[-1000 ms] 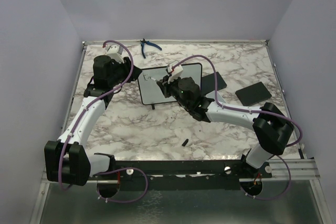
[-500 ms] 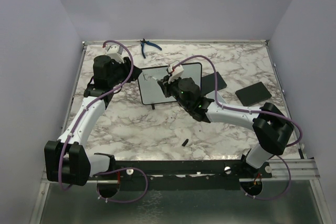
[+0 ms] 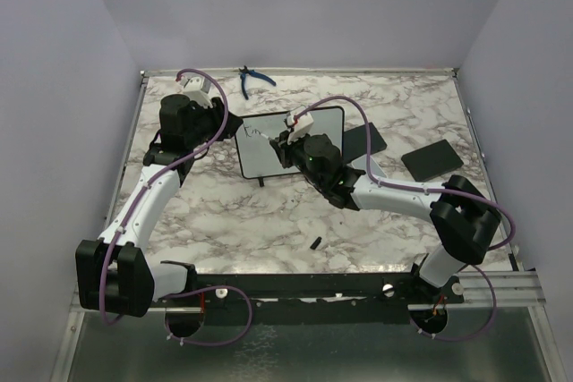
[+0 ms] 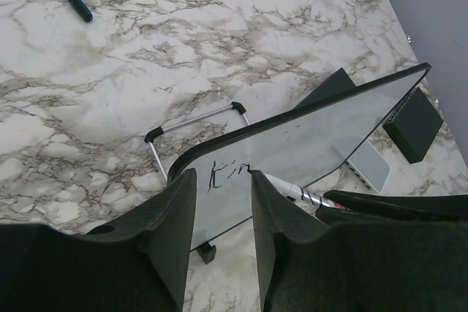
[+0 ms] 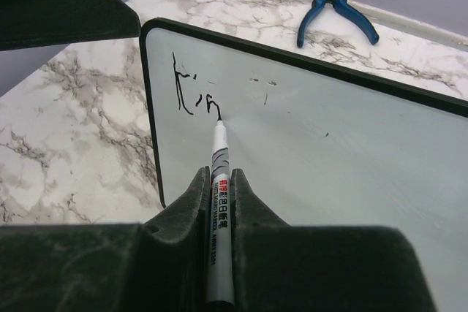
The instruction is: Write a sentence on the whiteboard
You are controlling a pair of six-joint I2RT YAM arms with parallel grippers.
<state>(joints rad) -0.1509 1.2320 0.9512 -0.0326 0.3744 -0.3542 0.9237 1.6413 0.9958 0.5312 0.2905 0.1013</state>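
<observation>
Right gripper (image 5: 218, 180) clamped on a white-barrelled marker (image 5: 219, 173), its tip pressed to the whiteboard (image 5: 329, 151) just after the first three letters of the sentence (image 5: 194, 93), which read roughly "Kin" near the board's top left corner. Judged from that, the writing is in its opening word, with most of the first line and all of a second line left to do. The next move calls for short, light strokes running toward the right along the board, the tip kept in contact without pushing the propped board backward.

The board, a smooth glossy white panel with a thin black frame and rounded corners, stands tilted on small black feet and a wire stand (image 4: 194, 123). It sits toward the far edge of the desk (image 3: 224, 221), about midway between the left and right edges. Left gripper (image 4: 221, 195) hovers at the board's left edge, its matte black fingers (image 4: 172, 217) apart with the lettered corner showing in the gap; whether they touch the frame cannot be told.

Marble-patterned laminate covers the desk. Blue-handled pliers (image 5: 338, 14) lie by the far edge, two flat black pads (image 3: 432, 159) lie toward the right edge, and a small black piece (image 3: 316, 241), perhaps the marker's cap, lies toward the near edge.
</observation>
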